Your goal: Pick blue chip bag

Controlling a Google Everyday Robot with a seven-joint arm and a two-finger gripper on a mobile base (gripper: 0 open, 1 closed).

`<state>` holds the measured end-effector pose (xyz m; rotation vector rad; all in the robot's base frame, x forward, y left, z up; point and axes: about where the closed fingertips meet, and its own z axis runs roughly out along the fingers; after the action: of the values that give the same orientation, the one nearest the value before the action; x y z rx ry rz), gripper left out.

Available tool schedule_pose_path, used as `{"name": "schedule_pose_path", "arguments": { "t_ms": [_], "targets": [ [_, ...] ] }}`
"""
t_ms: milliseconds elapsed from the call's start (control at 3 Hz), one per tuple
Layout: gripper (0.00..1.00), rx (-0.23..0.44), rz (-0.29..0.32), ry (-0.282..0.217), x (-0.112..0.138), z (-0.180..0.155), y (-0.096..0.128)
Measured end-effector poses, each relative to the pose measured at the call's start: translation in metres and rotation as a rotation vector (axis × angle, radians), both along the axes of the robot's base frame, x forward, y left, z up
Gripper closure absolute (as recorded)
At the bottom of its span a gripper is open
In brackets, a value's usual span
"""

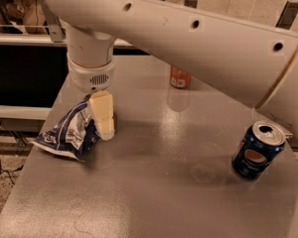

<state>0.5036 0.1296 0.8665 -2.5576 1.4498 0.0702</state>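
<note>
The blue chip bag (66, 131) lies crumpled on the left side of the grey table (154, 192), dark blue with white patches. My gripper (104, 125) hangs from the white wrist directly at the bag's right end, low over the table and touching or almost touching the bag. The big white arm crosses the top of the view and hides the back of the table.
A blue Pepsi can (257, 151) stands open-topped at the right edge of the table. An orange can (180, 78) stands at the back, its top hidden by the arm. The table's left edge runs just beside the bag. Railings and floor lie behind.
</note>
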Motion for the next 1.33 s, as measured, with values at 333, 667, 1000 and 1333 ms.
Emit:
{"name": "schedule_pose_path", "arguments": {
  "t_ms": [333, 667, 1000, 1333],
  "targets": [
    [0.21, -0.027, 0.043, 0.002, -0.005, -0.009, 0.007],
    [0.45, -0.041, 0.072, 0.005, -0.008, -0.013, 0.012],
    [0.69, -0.021, 0.075, 0.014, -0.010, -0.006, 0.013],
    [0.91, 0.030, 0.082, 0.017, -0.016, 0.018, 0.011]
  ]
}}
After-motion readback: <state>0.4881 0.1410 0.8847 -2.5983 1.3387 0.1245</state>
